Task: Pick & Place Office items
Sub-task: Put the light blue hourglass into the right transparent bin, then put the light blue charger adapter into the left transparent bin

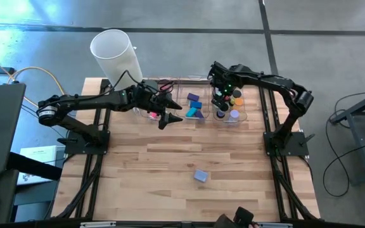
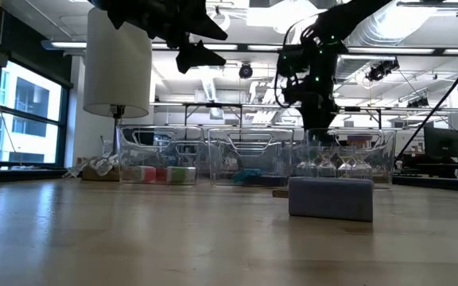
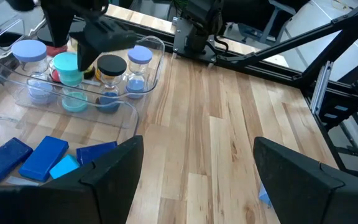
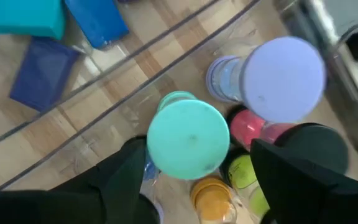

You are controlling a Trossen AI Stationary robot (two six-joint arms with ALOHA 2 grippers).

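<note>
My right gripper [image 1: 222, 105] hangs open, pointing down, over the right clear bin [image 1: 241, 118] of small jars. In the right wrist view its fingers [image 4: 124, 180] stand on either side of a teal-capped jar [image 4: 188, 140] that stands upright in the bin; I see no touch. Around it stand a lavender-lidded jar [image 4: 283, 78], a black one [image 4: 319, 146], and pink, green and orange ones. Blue and purple blocks [image 1: 194, 105] lie in the middle bin. A lavender block [image 1: 200, 176] lies flat on the bare table. My left gripper [image 1: 170, 118] waits open in the air near the middle bin.
Three clear bins stand in a row along the table's far edge; the left one [image 1: 151, 109] holds red and pink pieces. A tall white cylinder [image 1: 114, 56] stands at the far left corner. The arms' dark frames run along both sides of the wooden table [image 1: 144, 158].
</note>
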